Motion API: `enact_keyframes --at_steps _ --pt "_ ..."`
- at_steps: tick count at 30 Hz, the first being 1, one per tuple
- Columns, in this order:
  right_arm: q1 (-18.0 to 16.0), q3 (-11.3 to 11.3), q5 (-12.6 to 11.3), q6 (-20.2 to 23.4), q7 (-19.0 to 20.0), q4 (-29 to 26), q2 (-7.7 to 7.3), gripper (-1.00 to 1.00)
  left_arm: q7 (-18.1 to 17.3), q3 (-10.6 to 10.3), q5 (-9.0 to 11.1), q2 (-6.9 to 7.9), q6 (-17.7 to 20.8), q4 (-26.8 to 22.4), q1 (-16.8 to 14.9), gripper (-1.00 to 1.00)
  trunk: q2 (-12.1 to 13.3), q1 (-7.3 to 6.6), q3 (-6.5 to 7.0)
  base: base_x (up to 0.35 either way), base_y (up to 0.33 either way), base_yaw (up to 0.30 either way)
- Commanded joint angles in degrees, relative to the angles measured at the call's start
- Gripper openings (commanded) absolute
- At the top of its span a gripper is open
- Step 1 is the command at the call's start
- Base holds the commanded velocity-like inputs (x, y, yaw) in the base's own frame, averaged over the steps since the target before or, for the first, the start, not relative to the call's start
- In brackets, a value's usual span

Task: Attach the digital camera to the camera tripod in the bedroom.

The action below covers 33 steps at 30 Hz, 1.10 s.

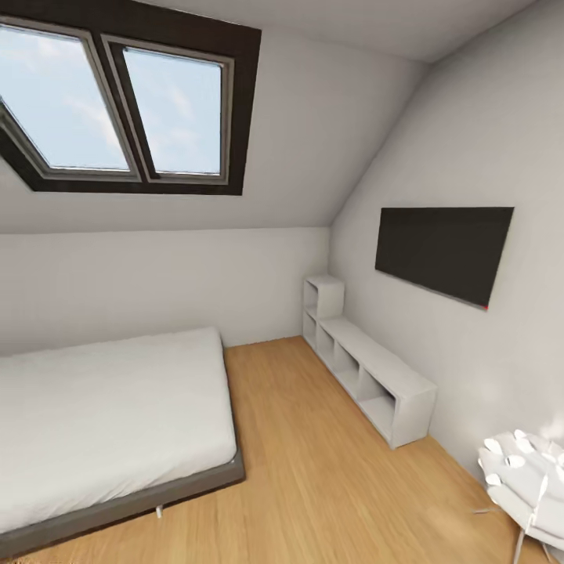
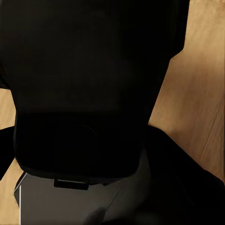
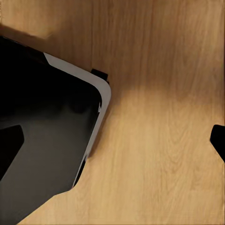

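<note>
Wood flooring [image 1: 329,470] in a warm honey tone runs through the bedroom [image 1: 313,258], between a low bed [image 1: 110,423] with a white mattress on a grey frame and a long white cubby shelf [image 1: 368,368] set against the right-hand wall. A dark flat screen [image 1: 442,251] is mounted on that wall above the shelf. Set into the sloped white ceiling is a dark-framed skylight [image 1: 125,102] with two panes showing pale blue sky. At the lower right corner of the head view stands a white object with round cut-outs on thin legs [image 1: 529,486] — possibly a lamp or a chair, though it is cropped too far to be sure.

The left wrist view looks onto a large black body [image 2: 89,84] with a grey panel below it, over the wood floor. The right wrist view shows a dark, grey-edged, rounded corner [image 3: 56,131] above the same floor — probably part of the robot. How the jaws of either gripper stand, I cannot tell.
</note>
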Motion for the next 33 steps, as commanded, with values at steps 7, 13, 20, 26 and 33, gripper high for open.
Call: enact_keyframes --at_steps 7,13,20,26,33 --pt "0.0 0.1 0.2 -0.3 0.1 0.1 -0.04 1.00 0.1 -0.5 0.4 -0.01 -0.4 0.0 0.0 -1.00 0.0 0.05 -0.02 0.193 0.000 0.299" --pt "0.0 0.1 0.2 -0.2 0.1 0.1 -0.04 1.00 0.1 -0.4 0.6 -0.01 -0.5 0.0 0.0 -1.00 0.0 0.05 -0.02 0.029 0.000 0.298" --pt "0.0 0.1 0.2 -0.2 0.1 0.1 -0.01 1.00 0.1 -0.4 0.8 -0.01 -0.5 0.0 0.0 -1.00 0.0 0.05 -0.02 0.004 0.000 0.299" --pt "0.0 0.1 0.2 -0.1 0.1 0.1 0.04 1.00 0.1 -0.5 0.7 -0.03 -0.5 -0.1 0.0 -1.00 0.0 0.05 -0.02 0.001 0.000 0.299" --pt "0.0 0.1 0.2 -0.1 0.1 0.1 0.04 1.00 0.6 -0.5 0.5 -0.46 -0.6 -0.1 0.0 -1.00 0.0 0.05 -0.02 0.000 0.000 0.298"
